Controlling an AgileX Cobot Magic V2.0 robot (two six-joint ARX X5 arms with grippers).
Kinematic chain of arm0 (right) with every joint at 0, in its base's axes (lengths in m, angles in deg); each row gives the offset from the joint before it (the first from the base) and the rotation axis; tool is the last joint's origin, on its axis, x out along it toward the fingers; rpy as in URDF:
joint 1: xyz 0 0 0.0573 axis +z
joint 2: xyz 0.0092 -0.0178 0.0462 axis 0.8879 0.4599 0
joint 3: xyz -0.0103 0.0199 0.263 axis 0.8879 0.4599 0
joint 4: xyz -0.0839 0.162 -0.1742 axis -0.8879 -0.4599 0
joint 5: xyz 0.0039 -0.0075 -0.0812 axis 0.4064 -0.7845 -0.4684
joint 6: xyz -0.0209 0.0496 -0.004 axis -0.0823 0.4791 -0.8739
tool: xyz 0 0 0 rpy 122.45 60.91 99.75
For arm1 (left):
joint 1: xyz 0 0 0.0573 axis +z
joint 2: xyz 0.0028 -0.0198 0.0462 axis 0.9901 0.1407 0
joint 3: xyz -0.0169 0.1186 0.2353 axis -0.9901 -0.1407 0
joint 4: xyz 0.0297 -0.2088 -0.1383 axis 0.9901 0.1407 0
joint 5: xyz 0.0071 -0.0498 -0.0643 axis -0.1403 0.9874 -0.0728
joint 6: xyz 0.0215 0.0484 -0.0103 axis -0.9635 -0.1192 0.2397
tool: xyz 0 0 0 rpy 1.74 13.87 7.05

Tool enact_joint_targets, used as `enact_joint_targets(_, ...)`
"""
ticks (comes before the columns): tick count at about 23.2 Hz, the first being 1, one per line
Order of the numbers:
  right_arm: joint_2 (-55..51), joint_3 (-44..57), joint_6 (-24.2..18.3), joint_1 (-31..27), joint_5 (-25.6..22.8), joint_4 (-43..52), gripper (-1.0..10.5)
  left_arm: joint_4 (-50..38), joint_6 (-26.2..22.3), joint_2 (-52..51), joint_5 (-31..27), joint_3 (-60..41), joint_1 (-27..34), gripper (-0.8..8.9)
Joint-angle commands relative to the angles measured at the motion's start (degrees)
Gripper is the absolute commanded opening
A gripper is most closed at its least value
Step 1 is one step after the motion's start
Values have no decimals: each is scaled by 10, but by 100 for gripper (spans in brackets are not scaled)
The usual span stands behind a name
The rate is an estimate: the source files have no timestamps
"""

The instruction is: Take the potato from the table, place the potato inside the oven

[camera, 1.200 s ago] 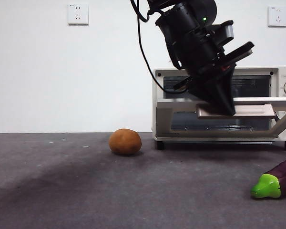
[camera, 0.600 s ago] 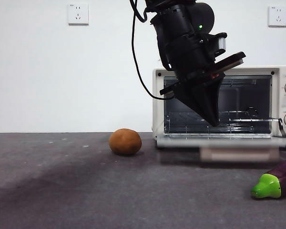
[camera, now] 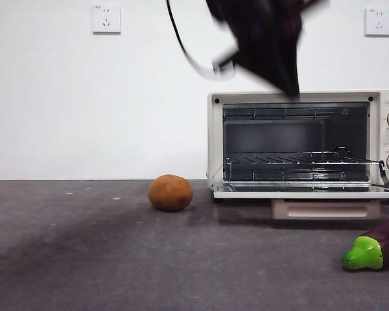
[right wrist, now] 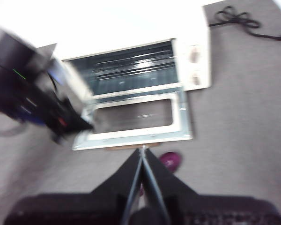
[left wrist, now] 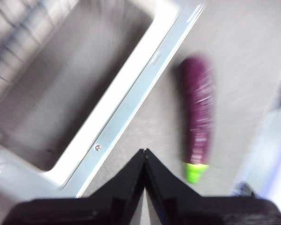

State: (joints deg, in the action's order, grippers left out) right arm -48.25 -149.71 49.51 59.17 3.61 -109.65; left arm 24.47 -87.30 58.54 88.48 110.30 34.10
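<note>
The orange-brown potato (camera: 170, 192) lies on the dark grey table (camera: 84, 253), just left of the cream oven (camera: 215, 139) and apart from both grippers. The oven's door (camera: 298, 190) hangs fully open and flat, its beige handle (camera: 325, 210) below it and the wire rack (camera: 292, 157) showing inside. My left gripper (camera: 289, 89) is a dark blur at the oven's top edge. In the left wrist view it (left wrist: 144, 152) is shut and empty over the door (left wrist: 126, 112). My right gripper (right wrist: 143, 150) is shut, high over the oven (right wrist: 196, 56). The potato is hidden in both wrist views.
A purple eggplant with a green cap (camera: 376, 249) lies on the table at the front right, near the open door (left wrist: 198, 110). The open door juts out over the table. A black cable (right wrist: 239, 21) lies to the right of the oven.
The oven door has dropped from half open to flat and fully open. My left gripper has pulled away from the door and risen fast to the oven's top edge.
</note>
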Motion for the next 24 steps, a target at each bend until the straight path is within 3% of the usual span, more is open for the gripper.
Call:
enact_joint_targets(1, 7, -2, -20, 1, 75, -5, 0, 21, 1, -57, -7, -2, -1, -6)
enact_joint_targets(6, 42, -2, -27, 1, 281, 35, 1, 73, -1, -196, -52, -2, -1, -5)
enact_joint_targets(8, 56, -2, -25, 1, 332, 63, 3, 91, -3, -250, -59, -2, -1, -5)
enact_joint_targets(13, 80, -2, 34, 1, 345, 161, 11, 122, 0, -344, -126, -2, 0, -5)
enact_joint_targets(16, 94, -2, 78, 1, 362, 224, 15, 122, 4, -381, -124, -2, 0, -5)
enact_joint_targets(20, 118, -2, 122, 6, 388, 284, 143, 122, 4, -426, -124, -6, 0, -5)
enact_joint_targets(24, 148, -2, 154, 42, 387, 327, 166, 122, 6, -475, -124, -49, 0, -5)
